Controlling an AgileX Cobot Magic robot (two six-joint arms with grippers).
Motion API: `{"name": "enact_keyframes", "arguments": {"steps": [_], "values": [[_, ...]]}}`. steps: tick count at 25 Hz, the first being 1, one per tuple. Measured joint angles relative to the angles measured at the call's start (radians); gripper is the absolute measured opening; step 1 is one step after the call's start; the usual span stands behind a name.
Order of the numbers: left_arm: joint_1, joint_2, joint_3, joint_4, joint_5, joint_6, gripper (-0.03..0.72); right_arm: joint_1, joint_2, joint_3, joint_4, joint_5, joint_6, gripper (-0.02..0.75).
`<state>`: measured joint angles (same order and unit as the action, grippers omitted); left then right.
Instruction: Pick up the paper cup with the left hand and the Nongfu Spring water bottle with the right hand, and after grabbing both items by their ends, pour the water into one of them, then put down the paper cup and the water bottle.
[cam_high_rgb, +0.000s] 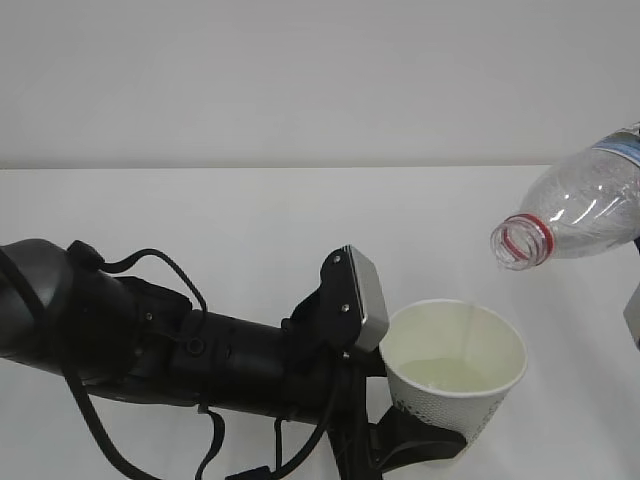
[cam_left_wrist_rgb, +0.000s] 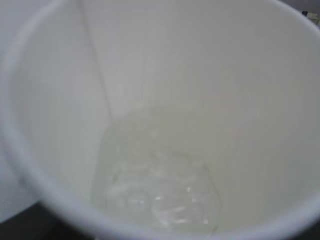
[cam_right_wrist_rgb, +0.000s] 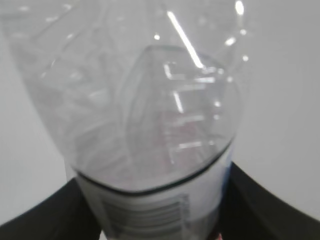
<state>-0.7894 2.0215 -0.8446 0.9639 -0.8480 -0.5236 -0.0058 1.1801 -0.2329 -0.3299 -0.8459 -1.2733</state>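
Note:
My left gripper (cam_high_rgb: 415, 442) is shut on the lower wall of the white paper cup (cam_high_rgb: 440, 408), holding it upright at the lower middle. Clear water (cam_high_rgb: 452, 377) lies in the cup's bottom. In the left wrist view the cup's inner wall (cam_left_wrist_rgb: 225, 75) fills the frame, with water (cam_left_wrist_rgb: 165, 192) at its base. The Nongfu Spring water bottle (cam_high_rgb: 580, 205) hangs tilted at the upper right, its open red-ringed mouth pointing down-left above the cup's right rim. No stream falls from it. My right gripper (cam_right_wrist_rgb: 155, 222) is shut on the bottle (cam_right_wrist_rgb: 150, 100), a black finger on each side.
The bulky black left arm (cam_high_rgb: 150, 340) with its cables and grey block (cam_high_rgb: 365, 295) stretches across the lower left. A white table (cam_high_rgb: 250, 220) runs back to a plain white wall (cam_high_rgb: 300, 80).

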Motion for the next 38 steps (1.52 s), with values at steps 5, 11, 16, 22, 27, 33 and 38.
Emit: {"name": "enact_keyframes", "arguments": {"steps": [5, 11, 16, 22, 27, 33, 38], "values": [[0.0, 0.0, 0.0, 0.0, 0.0, 0.0, 0.528, 0.0, 0.0, 0.0, 0.0, 0.0, -0.002, 0.458], [0.0, 0.0, 0.0, 0.0, 0.0, 0.0, 0.528, 0.0, 0.0, 0.0, 0.0, 0.0, -0.002, 0.458], [0.0, 0.0, 0.0, 0.0, 0.0, 0.0, 0.528, 0.0, 0.0, 0.0, 0.0, 0.0, -0.002, 0.458], [0.0, 0.0, 0.0, 0.0, 0.0, 0.0, 0.528, 0.0, 0.0, 0.0, 0.0, 0.0, -0.007, 0.458], [0.0, 0.0, 0.0, 0.0, 0.001, 0.0, 0.528, 0.0, 0.0, 0.0, 0.0, 0.0, -0.015, 0.458], [0.0, 0.0, 0.0, 0.0, 0.001, 0.0, 0.528, 0.0, 0.0, 0.0, 0.0, 0.0, -0.02, 0.458], [0.0, 0.0, 0.0, 0.0, 0.001, 0.0, 0.528, 0.0, 0.0, 0.0, 0.0, -0.002, -0.02, 0.458]]}}
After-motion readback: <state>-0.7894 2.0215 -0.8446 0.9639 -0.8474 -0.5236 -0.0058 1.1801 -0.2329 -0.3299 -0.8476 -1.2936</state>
